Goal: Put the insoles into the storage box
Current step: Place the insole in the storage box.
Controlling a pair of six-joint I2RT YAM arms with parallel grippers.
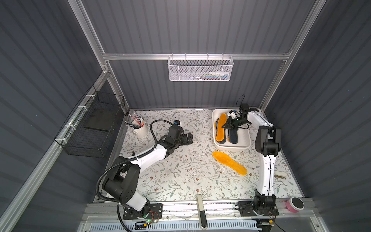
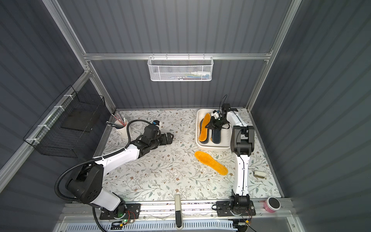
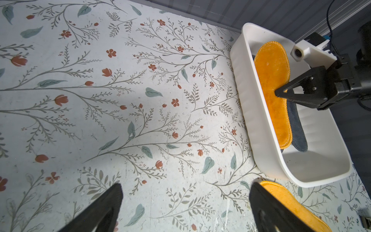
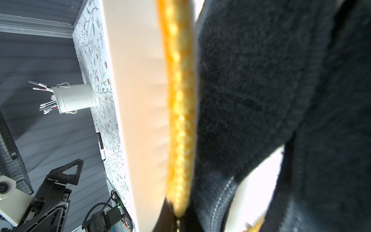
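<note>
Left wrist view: left gripper (image 3: pixel 186 187) spread, idle, loose orange insole (image 3: pixel 291 206) just beside it on the table (image 3: pixel 120 120), farther off right gripper (image 3: pixel 279 93) pinches second orange insole (image 3: pixel 271 66) by its edge inside storage box (image 3: pixel 251 112), presumably to lay it flat beside grey insoles (image 3: pixel 297 128).

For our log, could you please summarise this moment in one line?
right gripper: shut on insole in box; left gripper: open; loose insole: on table
</note>
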